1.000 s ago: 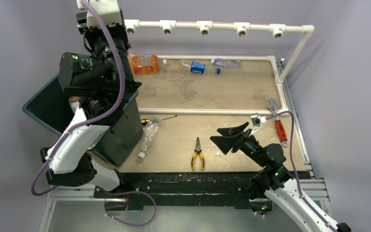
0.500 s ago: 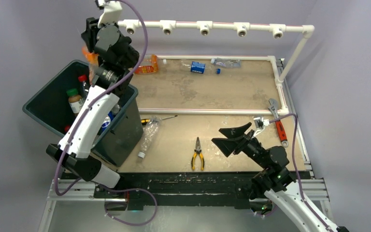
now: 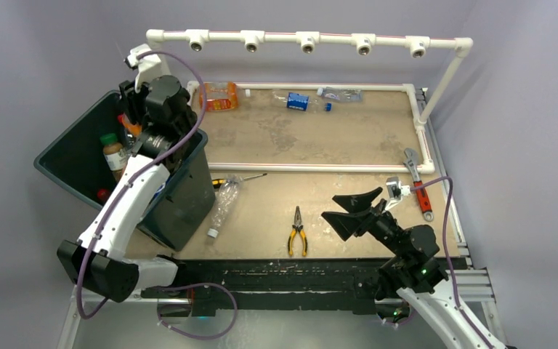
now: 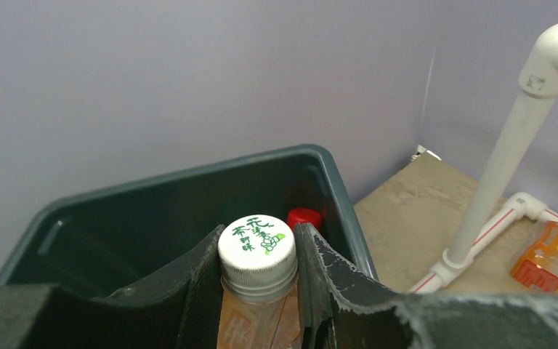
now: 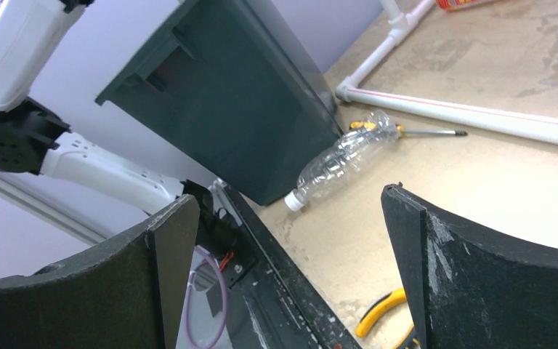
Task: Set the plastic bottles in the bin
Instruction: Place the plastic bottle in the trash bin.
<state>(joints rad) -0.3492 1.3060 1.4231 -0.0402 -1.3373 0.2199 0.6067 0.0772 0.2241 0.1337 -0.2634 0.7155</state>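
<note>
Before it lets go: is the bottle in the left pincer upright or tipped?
Upright: the white-capped orange plastic bottle stands cap-up between the fingers of the left pincer, above the dark teal plastic bin.

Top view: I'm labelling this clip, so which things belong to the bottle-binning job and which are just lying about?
Job: bin, white-capped bottle in the left fingers, clear bottle beside the bin, orange bottle, blue-labelled bottle and crumpled bottle at the far edge.
Lying about: pliers, wrench, screwdriver.

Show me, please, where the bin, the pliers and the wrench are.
bin (image 3: pixel 192 196): top view, outer side wall.
pliers (image 3: pixel 297 229): top view, the joint.
wrench (image 3: pixel 423 200): top view, red handle.
</note>
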